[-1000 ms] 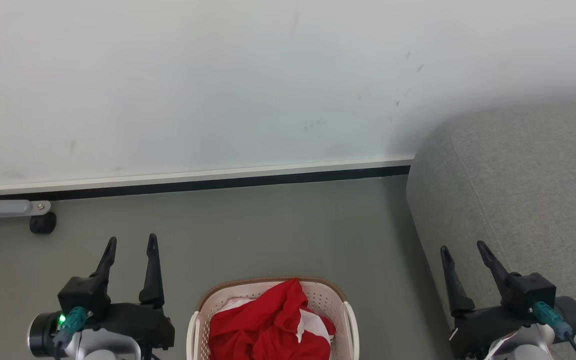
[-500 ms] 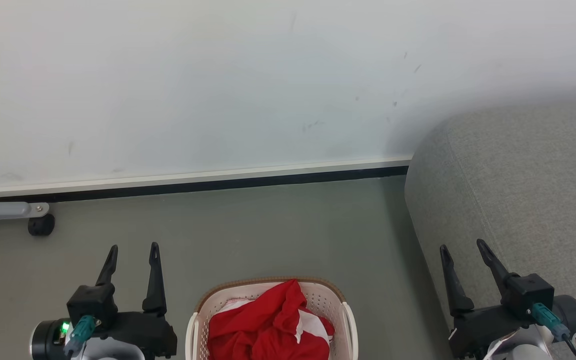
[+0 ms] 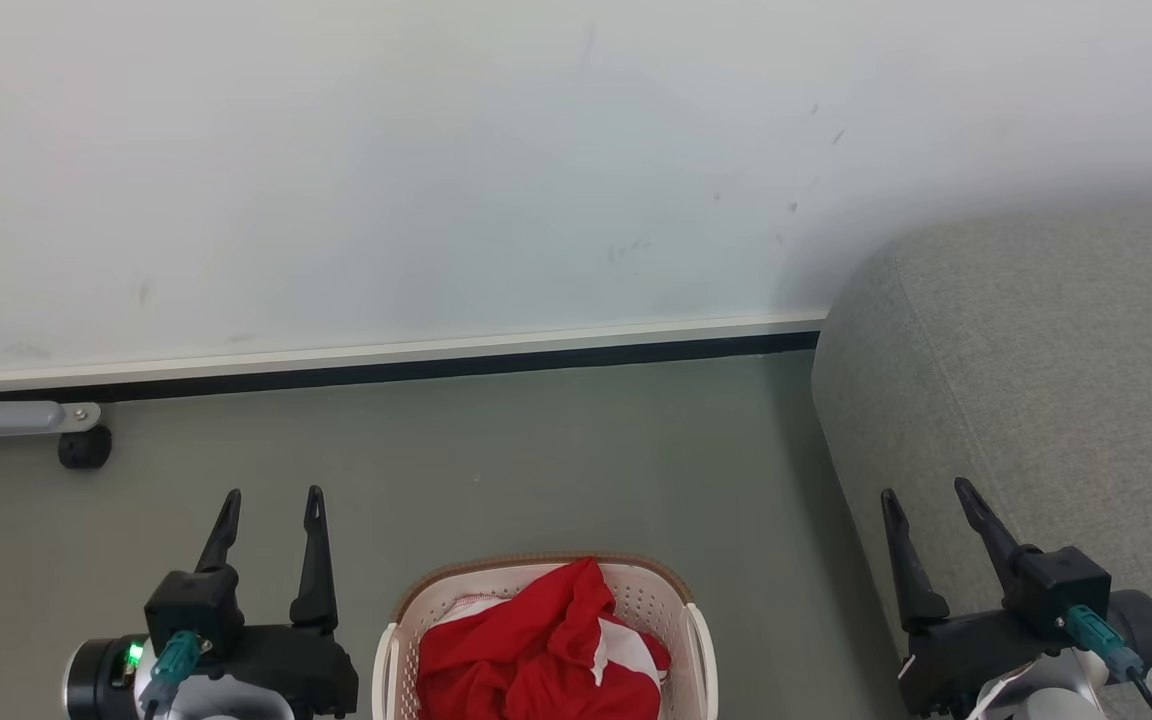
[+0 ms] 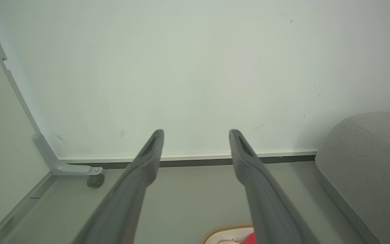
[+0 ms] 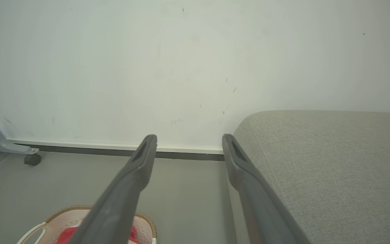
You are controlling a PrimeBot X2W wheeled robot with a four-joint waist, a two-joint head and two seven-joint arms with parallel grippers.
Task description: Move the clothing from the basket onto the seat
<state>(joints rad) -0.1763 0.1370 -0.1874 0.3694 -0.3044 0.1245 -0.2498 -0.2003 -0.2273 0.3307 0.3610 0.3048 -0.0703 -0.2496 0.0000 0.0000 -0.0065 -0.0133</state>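
Red clothing with white trim is piled in the cream basket with a brown rim, on the floor at the bottom centre of the head view. The grey seat fills the right side. My left gripper stands open to the left of the basket, holding nothing. My right gripper stands open in front of the seat's side, to the right of the basket. The right wrist view has the basket at its lower left and the seat on its right. In the left wrist view the basket rim peeks in at the bottom.
A white wall with a dark skirting strip runs along the back. A grey metal leg with a black caster stands at the far left. Grey floor lies between the basket and the wall.
My left gripper has drawn back toward the bottom of the head view and shifted slightly right. The right gripper, basket and clothing have stayed put.
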